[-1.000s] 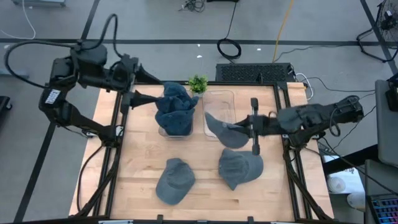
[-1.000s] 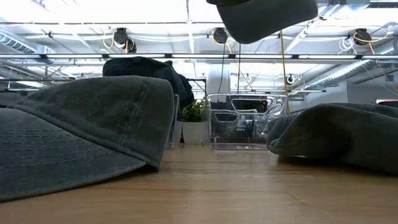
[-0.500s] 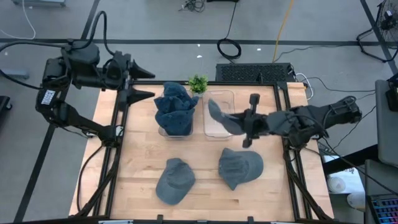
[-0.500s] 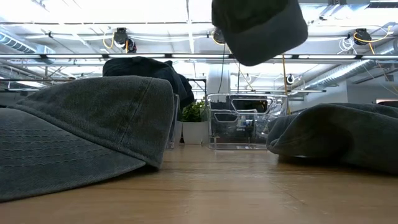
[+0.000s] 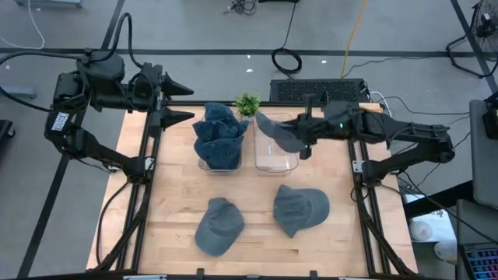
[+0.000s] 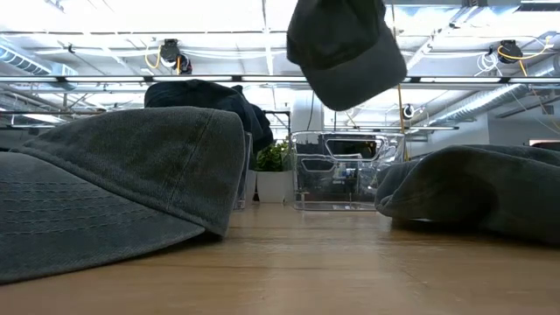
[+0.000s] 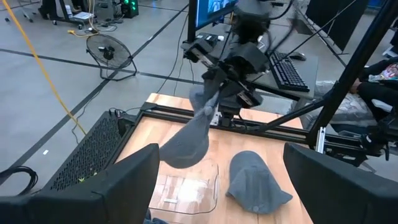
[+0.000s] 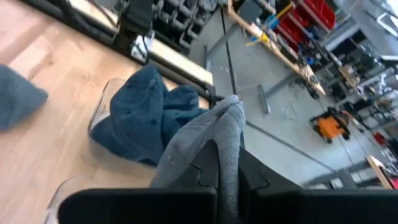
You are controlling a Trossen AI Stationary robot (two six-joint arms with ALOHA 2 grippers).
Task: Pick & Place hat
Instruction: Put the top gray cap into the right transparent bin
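The right gripper [image 5: 305, 134] holds a grey hat [image 5: 278, 132] in the air, its fingers pinched on the fabric, directly over the clear empty bin [image 5: 277, 156] that sits near twelve o'clock on the wooden table [image 5: 179, 194]. In the low view the hat [image 6: 343, 48] hangs tilted, brim down, well above the bin [image 6: 341, 171]. At nine o'clock from that bin, just beside it, a second bin [image 5: 220, 162] is heaped with dark blue hats [image 5: 220, 132], and a small green plant [image 5: 247, 103] stands at the table's far edge between the two. Two more grey hats lie flat on the table nearer six o'clock: one [image 5: 218, 225] toward seven, the other [image 5: 299, 208] toward five, well apart from each other. The left gripper [image 5: 173, 99] waits beyond the table's ten o'clock corner, its fingers spread wide with nothing between them. From the left wrist view the carried hat [image 7: 196, 130] droops from the right arm above the clear bin [image 7: 186, 186].
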